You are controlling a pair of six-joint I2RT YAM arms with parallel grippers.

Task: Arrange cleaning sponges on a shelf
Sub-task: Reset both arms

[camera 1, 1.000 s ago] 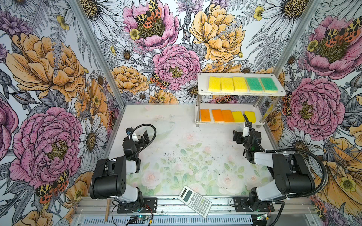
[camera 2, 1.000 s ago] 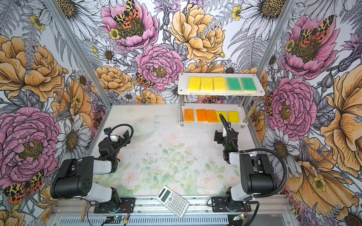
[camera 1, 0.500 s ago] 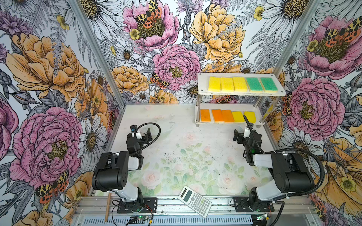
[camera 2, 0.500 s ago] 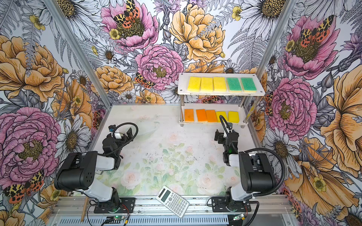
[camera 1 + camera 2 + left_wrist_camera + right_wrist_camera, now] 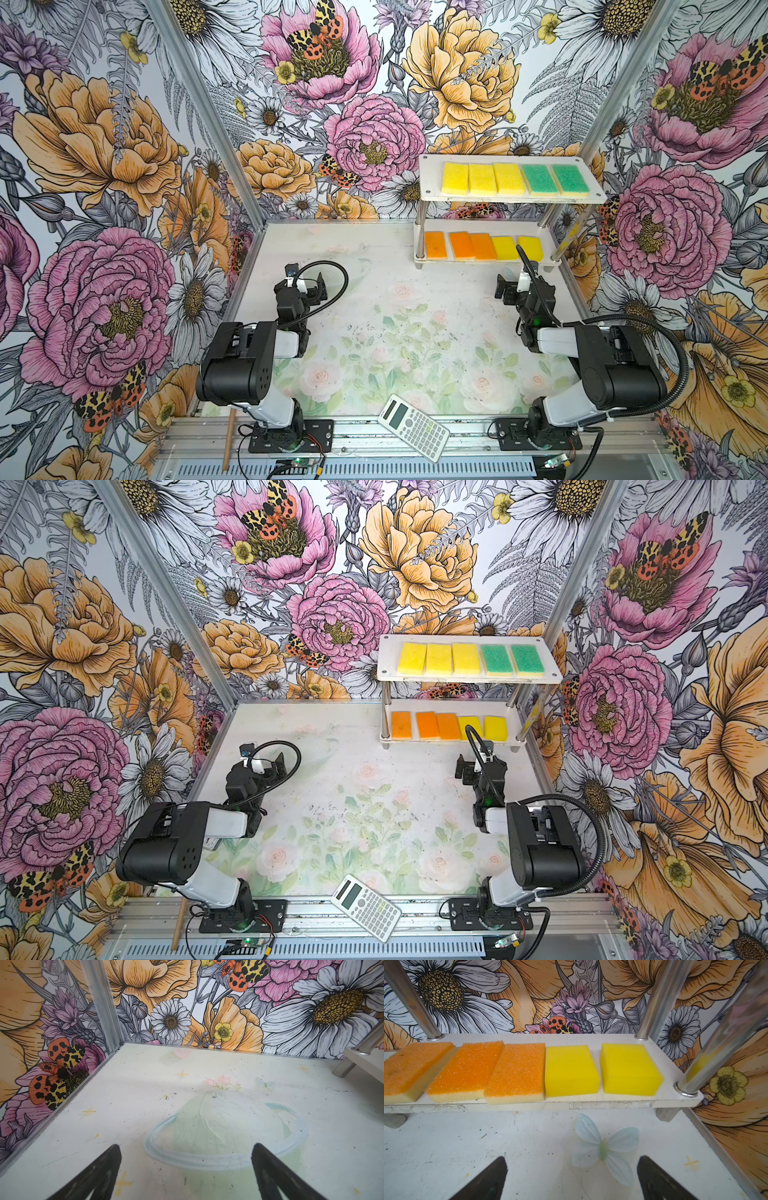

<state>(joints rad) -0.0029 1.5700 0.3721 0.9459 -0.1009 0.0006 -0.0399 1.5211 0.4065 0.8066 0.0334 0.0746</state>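
Shelf (image 5: pixel 597 193) sits right of centre in both top views, at the back wall. All ten cleaning sponges (image 5: pixel 482 179) are on it: three yellow and two green on the upper tier (image 5: pixel 430 185), three orange and two yellow on the lower tier (image 5: pixel 529 1105). Left claw (image 5: pixel 186 1147) spread, empty, over bare tabletop (image 5: pixel 399 316). Right claw (image 5: pixel 571 1159) spread, empty, just short of the lower tier. Looks finished. Back the right arm straight out, clear of the posts (image 5: pixel 652 999), without nudging the rows.

Black-and-white arms (image 5: pixel 237 374), looping black cables (image 5: pixel 345 286); black bolted baseplates (image 5: pixel 291 435)
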